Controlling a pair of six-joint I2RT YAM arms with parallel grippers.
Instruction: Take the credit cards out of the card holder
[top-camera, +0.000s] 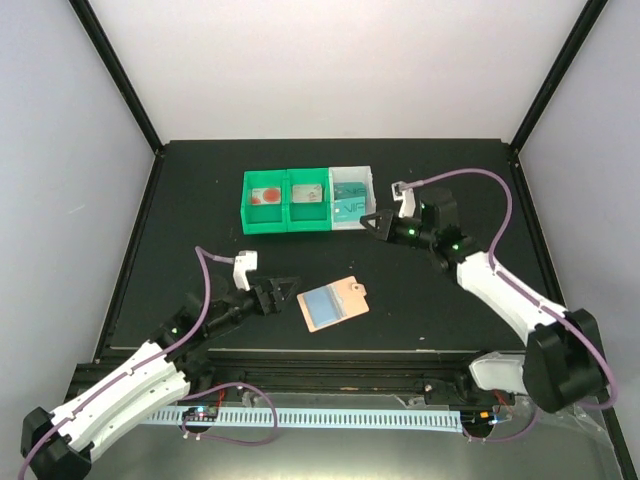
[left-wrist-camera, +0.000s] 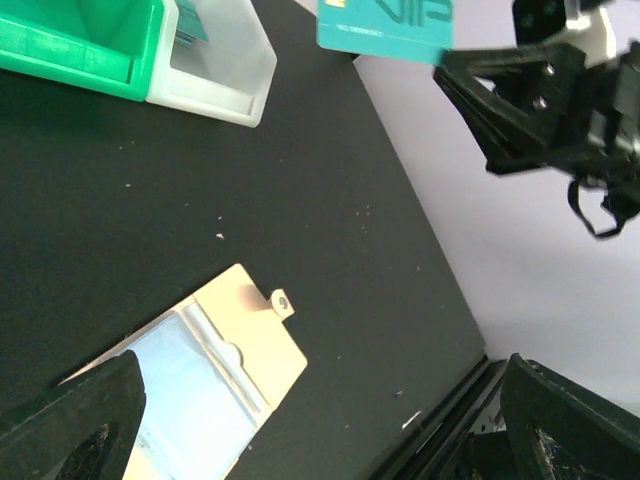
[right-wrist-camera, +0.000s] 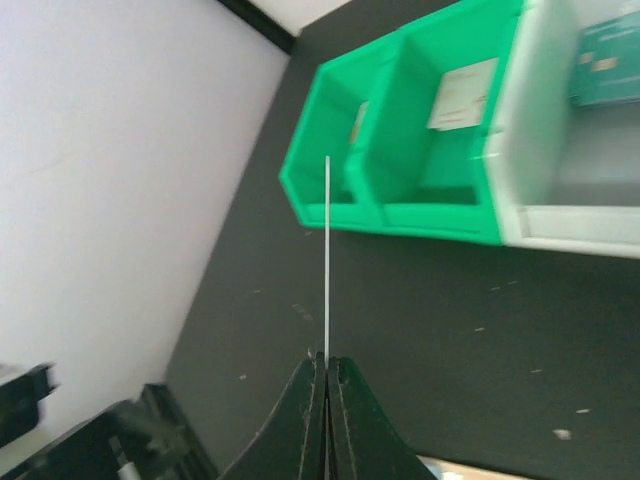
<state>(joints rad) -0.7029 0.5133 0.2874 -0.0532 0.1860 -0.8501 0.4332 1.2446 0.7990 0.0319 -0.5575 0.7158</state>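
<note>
**Right gripper** (right-wrist-camera: 327, 362): fingers pressed together on one short end of a teal card (left-wrist-camera: 385, 25). The card stands on edge (a mere thin line to the right wrist camera), its long axis running straight out from the fingertips. Gripper and card hang on the far side of the card holder (top-camera: 335, 302), well apart from it, at the front wall of a white bin (top-camera: 366, 186).

The step in hand is judged to be the drop. The bin's opening lies just ahead of the card's free end, and a second teal card (right-wrist-camera: 610, 60) lies inside. Joined to the white bin, to the holder's far left, is a green bin (top-camera: 285, 222) of two compartments, each with a card.

**Left gripper** (top-camera: 283, 292): jaws apart and empty, just beside the holder's left edge, so this is the nearer arm to it.

**Holder:** open and flat, long axis slantwise, snap tab (left-wrist-camera: 283, 301) toward the right arm. Whether cards remain under its pale blue panel cannot be told.

**Surface:** matt black table (top-camera: 200, 200), lightly specked.

**Room:** plain white walls (top-camera: 330, 60), black corner posts.
</note>
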